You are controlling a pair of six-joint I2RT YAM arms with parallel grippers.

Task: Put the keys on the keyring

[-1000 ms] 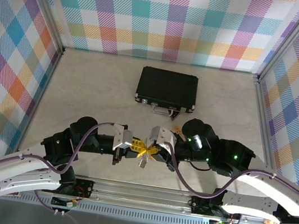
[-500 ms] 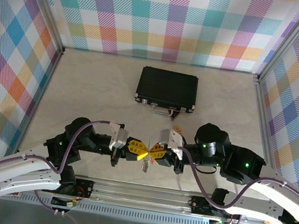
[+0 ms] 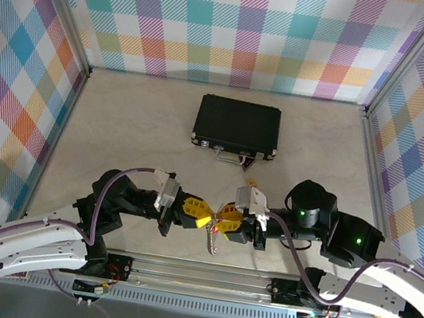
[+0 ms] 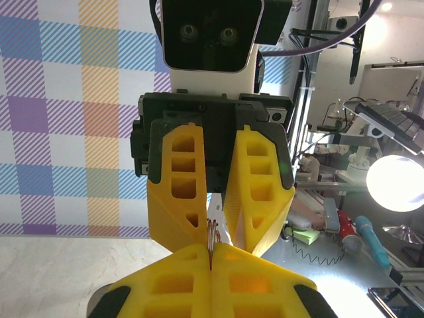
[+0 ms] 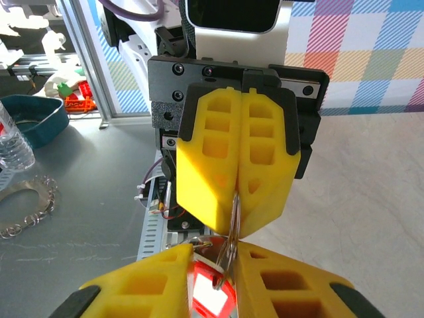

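From the overhead camera I have both arms meeting nose to nose above the near edge of the bench (image 3: 120, 128), just ahead of their bases. The left end effector (image 3: 204, 219) is clenched. On the right wrist camera its yellow fingers (image 5: 218, 159) are pressed flat together with the keyring (image 5: 233, 232) pinched between them, the thin grey loop sticking out past the tips and pointing down toward my lens. Overhead, the ring's bumpy edge hangs below the two tips, clear of the bench. The right end effector (image 3: 223, 219) is released a little: I can see a narrow gap between its fingers on the left wrist camera, and on its own camera the pads stand apart. The key (image 5: 207, 291) sits in that gap, red head facing the lens and right up against the ring's metal. I can't tell whether the pads are touching the head, or whether the key is threaded onto the loop. The two sets of fingertips are almost touching. The black case (image 3: 237, 125) lies flat at mid-bench, well apart from the arms, and a small yellow-orange tag (image 3: 253, 185) lies on the surface between the case and the right wrist.
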